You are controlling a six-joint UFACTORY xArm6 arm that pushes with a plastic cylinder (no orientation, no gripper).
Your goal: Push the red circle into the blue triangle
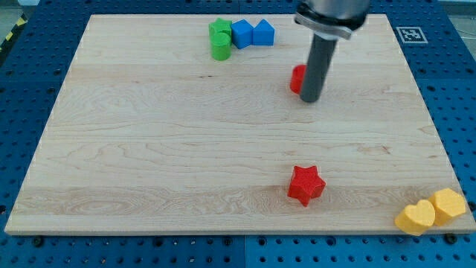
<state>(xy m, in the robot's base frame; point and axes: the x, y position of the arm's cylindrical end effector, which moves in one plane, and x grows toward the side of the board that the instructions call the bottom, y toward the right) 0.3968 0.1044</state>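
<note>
Blocks on our wooden board [149, 149] number eight. We count two red: a circle [297, 78], mostly hidden behind our rod, and a star [306, 184] near the view's bottom. Two blue sit side by side at the view's top: a cube-like block [242, 33] and the triangle [263, 32]. Two green blocks [220, 39] touch them on the left. Two yellow blocks [431, 211] rest at the bottom right corner. Our tip [310, 99] touches the red circle's right side; we carry no claw.
</note>
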